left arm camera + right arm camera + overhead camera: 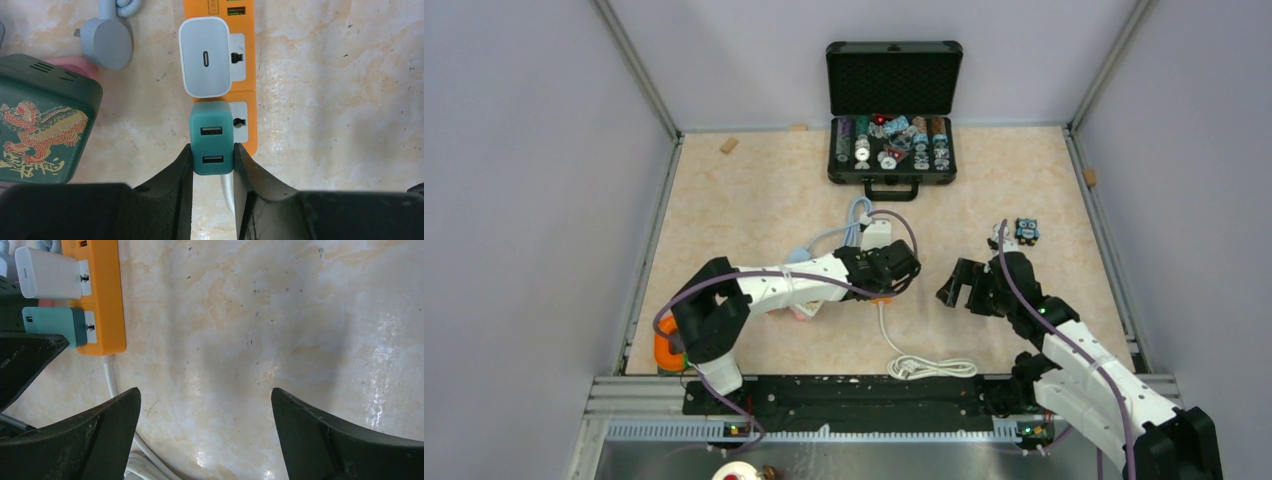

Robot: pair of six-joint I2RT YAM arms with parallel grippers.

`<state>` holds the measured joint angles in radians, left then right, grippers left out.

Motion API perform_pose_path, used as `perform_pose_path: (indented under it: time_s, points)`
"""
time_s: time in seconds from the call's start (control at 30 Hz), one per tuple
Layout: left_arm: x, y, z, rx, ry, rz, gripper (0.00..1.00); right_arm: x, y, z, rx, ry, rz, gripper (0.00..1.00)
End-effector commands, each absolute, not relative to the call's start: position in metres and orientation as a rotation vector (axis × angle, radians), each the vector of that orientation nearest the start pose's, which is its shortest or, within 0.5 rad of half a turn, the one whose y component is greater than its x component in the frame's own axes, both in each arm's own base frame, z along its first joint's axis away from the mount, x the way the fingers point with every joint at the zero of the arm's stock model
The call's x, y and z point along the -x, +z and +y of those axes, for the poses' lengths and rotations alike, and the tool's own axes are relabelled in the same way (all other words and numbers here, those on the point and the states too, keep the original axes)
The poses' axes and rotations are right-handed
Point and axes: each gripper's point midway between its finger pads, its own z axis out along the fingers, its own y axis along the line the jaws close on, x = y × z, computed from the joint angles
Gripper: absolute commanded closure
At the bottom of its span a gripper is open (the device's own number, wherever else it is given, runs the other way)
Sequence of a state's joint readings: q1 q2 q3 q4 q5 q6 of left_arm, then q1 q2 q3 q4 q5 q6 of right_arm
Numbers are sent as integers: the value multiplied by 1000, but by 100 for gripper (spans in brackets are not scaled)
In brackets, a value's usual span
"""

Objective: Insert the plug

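The left claw [213,150] is pinching the teal plug [211,131] by its sides. The plug is sitting on the end socket of the orange power strip [197,9], just beside the white charger [205,57], so the pushing-in step is looking almost done. Next it is likely needing a gentle letting go. The left arm is reaching across the counter [340,100] with its wrist bending down, and the right claw [206,405] is hanging nearby, spread wide and holding nothing.

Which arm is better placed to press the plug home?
Left: the left tool clamps the teal two-port USB charger at the end socket of the orange power strip; the right tool is open, empty, off to the side.
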<state>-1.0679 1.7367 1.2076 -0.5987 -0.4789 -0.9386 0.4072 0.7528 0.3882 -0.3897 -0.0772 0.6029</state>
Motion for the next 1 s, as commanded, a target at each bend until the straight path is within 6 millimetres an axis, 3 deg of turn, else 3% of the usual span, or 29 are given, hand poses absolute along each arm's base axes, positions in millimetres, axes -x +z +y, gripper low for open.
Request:
perform_pose_path:
  time_s: [0.0,0.13,0.2,0.3,0.37,0.4,0.53,0.7,0.83,0.97]
  points:
    - [-208,28,-294,-50,-27,2631,100,-212,91,132,-184,620,2322,1]
    - [-211,39,-298,-74,-44,2615,100,-213,93,133,-183,628,2316,1]
    - [-216,54,-305,-108,-76,2587,78,-214,93,134,-181,631,2316,1]
    - [-229,91,-318,-149,-135,2514,30,-213,93,134,-179,635,2316,1]
    - [-237,119,-325,-164,-185,2461,9,-213,94,134,-180,638,2315,1]
    - [-239,133,-328,-172,-219,2432,4,-213,94,134,-182,637,2315,1]
    - [-243,185,-340,-224,-380,2325,1,-213,95,133,-178,631,2314,1]
    - [-239,224,-344,-264,-606,2245,1,-213,95,134,-173,633,2316,1]
    - [-239,239,-342,-269,-789,2164,1,-212,94,134,-171,635,2318,1]
    - [-250,236,-321,-200,-885,2163,1,-213,95,133,-169,631,2314,1]
